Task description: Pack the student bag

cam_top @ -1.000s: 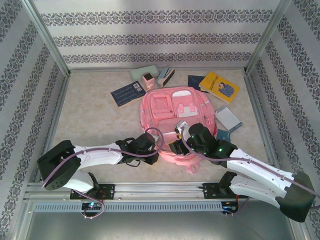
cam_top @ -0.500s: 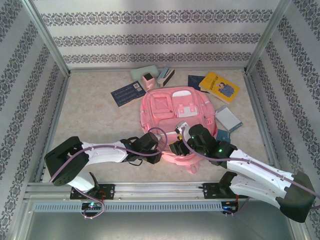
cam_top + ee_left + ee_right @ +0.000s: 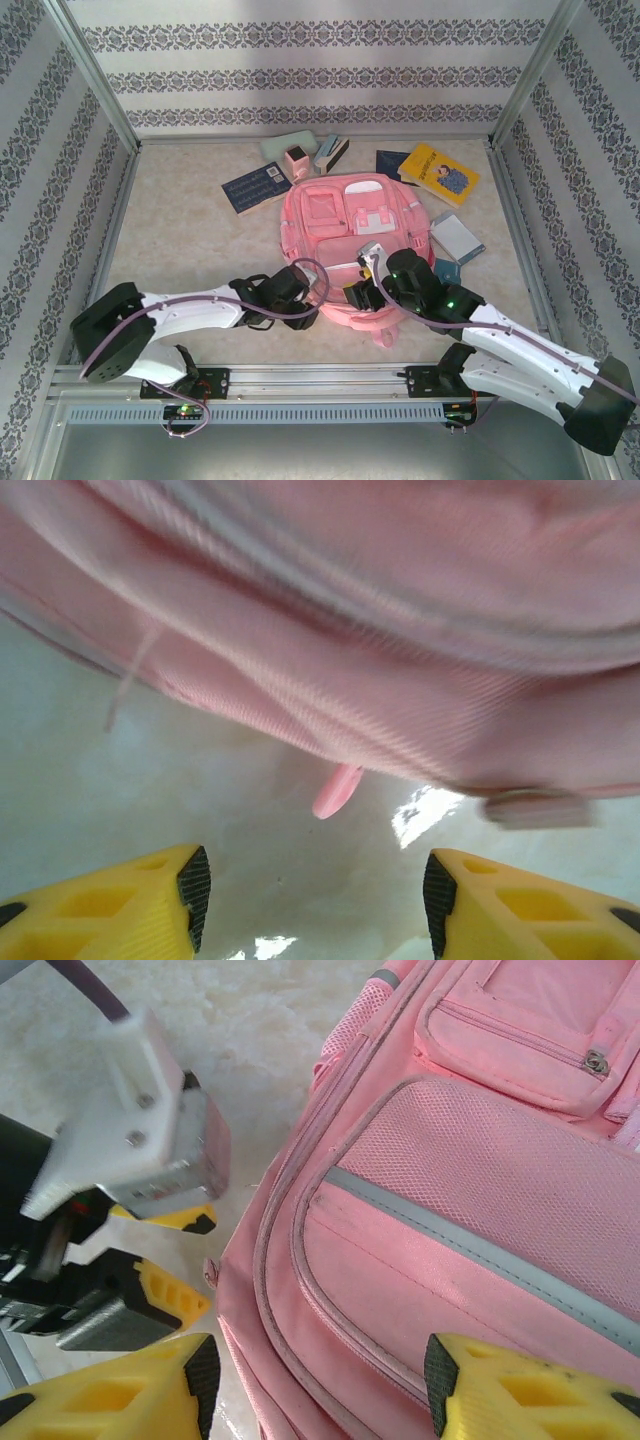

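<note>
Bag (image 3: 345, 215) looks shut; left claw (image 3: 310, 882) and right claw (image 3: 318, 1372) both released at its near edge; next, pinch the pink tab (image 3: 337, 790).

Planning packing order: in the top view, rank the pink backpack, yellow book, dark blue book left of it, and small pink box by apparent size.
1. pink backpack, largest by far.
2. yellow book and dark blue book: look about alike, unranked.
3. small pink box, smallest.
</note>
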Controlling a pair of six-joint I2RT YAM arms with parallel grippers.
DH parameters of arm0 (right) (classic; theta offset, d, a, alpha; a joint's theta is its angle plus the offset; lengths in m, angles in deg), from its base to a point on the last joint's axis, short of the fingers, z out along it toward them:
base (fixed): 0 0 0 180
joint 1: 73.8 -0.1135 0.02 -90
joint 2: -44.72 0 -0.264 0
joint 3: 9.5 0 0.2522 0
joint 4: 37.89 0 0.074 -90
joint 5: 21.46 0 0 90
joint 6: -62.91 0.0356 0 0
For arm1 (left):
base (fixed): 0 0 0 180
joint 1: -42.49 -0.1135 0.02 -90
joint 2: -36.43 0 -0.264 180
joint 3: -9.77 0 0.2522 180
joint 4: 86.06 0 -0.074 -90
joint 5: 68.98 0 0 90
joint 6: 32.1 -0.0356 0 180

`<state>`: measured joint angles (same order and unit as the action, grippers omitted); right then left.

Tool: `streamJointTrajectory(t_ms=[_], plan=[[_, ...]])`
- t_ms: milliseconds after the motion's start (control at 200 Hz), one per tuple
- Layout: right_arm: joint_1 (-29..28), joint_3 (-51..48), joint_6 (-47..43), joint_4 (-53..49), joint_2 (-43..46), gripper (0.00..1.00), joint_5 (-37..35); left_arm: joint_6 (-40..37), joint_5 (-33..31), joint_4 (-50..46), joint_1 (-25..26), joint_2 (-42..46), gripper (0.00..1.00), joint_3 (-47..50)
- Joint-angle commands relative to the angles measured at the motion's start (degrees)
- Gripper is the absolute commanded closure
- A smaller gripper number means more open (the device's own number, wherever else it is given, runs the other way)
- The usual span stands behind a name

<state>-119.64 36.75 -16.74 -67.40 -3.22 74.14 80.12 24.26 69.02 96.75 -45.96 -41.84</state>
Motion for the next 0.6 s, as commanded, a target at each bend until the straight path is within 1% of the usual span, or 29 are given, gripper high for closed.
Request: streamJointTrajectory(t_ms=[0,325,405,495,595], plan=[[0.53,1.00,-0.54,-0.75,1.29,0.41,1.13,-1.76,1.23,1.12,-0.38,-3.36,0.39,-1.28],[0.60,-1.10,1.16,1.13,0.93,0.42,2.56,-1.91,0.31,3.88,-0.39,-9.68,0.42,-4.77],[0.62,-1.51,1.48,1.79,0.50,0.42,2.47,-2.22,0.49,4.21,-0.39,-11.30,0.47,-5.86],[0.65,-1.71,1.77,2.36,-0.25,0.43,2.55,-2.14,1.39,4.83,-0.38,-13.06,0.56,-6.99],[0.66,-1.77,2.12,2.94,-1.30,0.45,3.31,-1.81,1.67,5.19,-0.41,-14.65,0.58,-8.17]])
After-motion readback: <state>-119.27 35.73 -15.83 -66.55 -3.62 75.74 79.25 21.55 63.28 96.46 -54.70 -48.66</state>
